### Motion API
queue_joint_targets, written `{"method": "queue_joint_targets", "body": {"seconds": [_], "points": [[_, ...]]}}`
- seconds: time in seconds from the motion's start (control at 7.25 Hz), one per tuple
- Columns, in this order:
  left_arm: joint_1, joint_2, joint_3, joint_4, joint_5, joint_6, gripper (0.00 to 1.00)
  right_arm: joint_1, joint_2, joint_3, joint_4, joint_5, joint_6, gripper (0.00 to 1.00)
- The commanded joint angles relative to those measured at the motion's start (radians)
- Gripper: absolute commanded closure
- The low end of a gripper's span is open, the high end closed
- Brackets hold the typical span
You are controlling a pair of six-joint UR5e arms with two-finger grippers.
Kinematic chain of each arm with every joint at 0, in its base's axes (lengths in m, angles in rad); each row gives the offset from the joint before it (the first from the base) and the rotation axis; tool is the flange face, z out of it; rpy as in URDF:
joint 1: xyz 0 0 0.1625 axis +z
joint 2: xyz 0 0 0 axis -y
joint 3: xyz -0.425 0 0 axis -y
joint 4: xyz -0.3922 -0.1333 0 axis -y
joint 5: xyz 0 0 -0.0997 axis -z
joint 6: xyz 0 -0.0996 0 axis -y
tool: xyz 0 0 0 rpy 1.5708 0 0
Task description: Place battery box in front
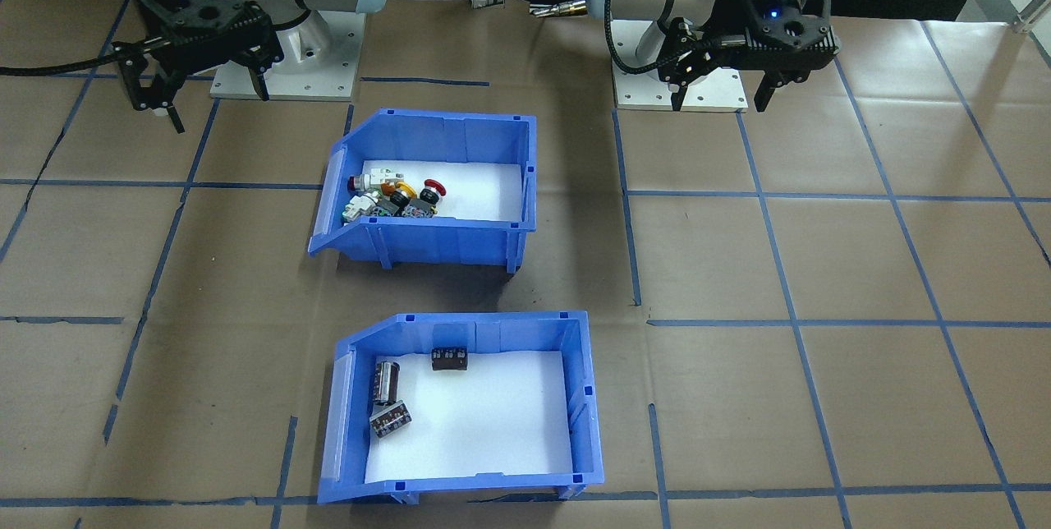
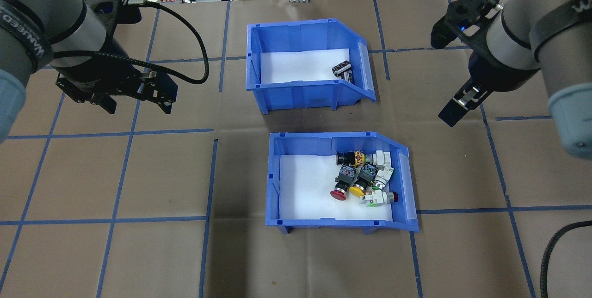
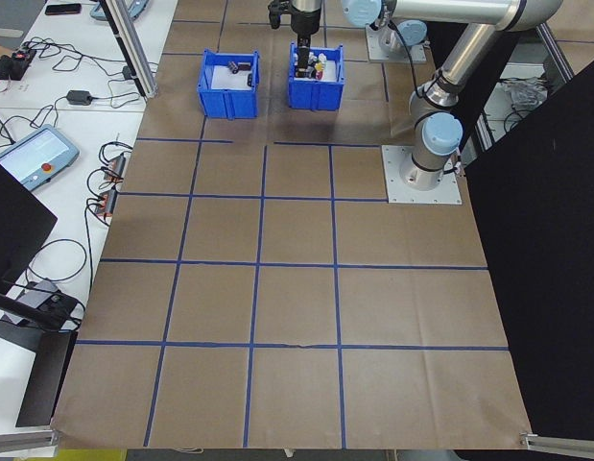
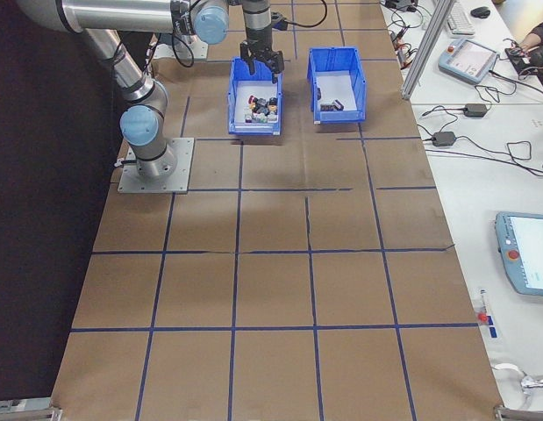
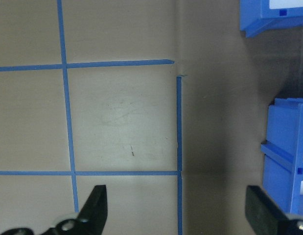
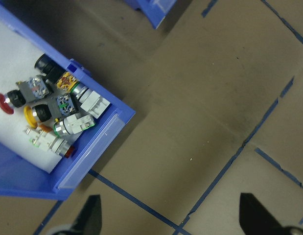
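Blue battery box (image 2: 307, 73) sits on the table (image 2: 138, 242) on the far side from the robot, just beyond the switch bin (image 2: 340, 182), the two a small gap apart. Judged from this, the box looks either already placed or not yet touched; cannot tell which. Left end effector (image 2: 136, 99) and right end effector (image 1: 160, 94) both hover spread wide, empty, well apart from both bins.

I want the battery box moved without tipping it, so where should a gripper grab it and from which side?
Grip the battery box by the top rim of its full-height end wall, coming straight down. That rim is thin and level, unlike the sloped cut-away end, and it faces the left gripper, whose jaws stand open.
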Motion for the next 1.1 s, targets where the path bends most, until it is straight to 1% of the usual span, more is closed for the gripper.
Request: {"method": "queue_joint_targets", "body": {"seconds": [0.0,0.14,0.41,0.69,0.97], "points": [[0.000,0.000,-0.002,0.000,0.000,-0.001,0.00,-0.006,0.115,-0.131,0.058,0.045,0.418,0.00],[0.002,0.000,-0.002,0.000,0.000,-0.001,0.00,-0.006,0.163,-0.179,0.088,0.081,0.629,0.00],[0.000,-0.001,-0.002,0.000,0.000,-0.001,0.00,0.008,0.221,-0.198,0.102,0.081,0.796,0.00],[0.002,0.000,-0.002,0.000,0.000,-0.001,0.00,0.027,0.220,-0.196,0.116,0.056,0.807,0.00],[0.002,0.000,-0.002,0.000,0.000,-0.001,0.00,0.027,0.218,-0.198,0.116,0.056,0.806,0.00]]}}
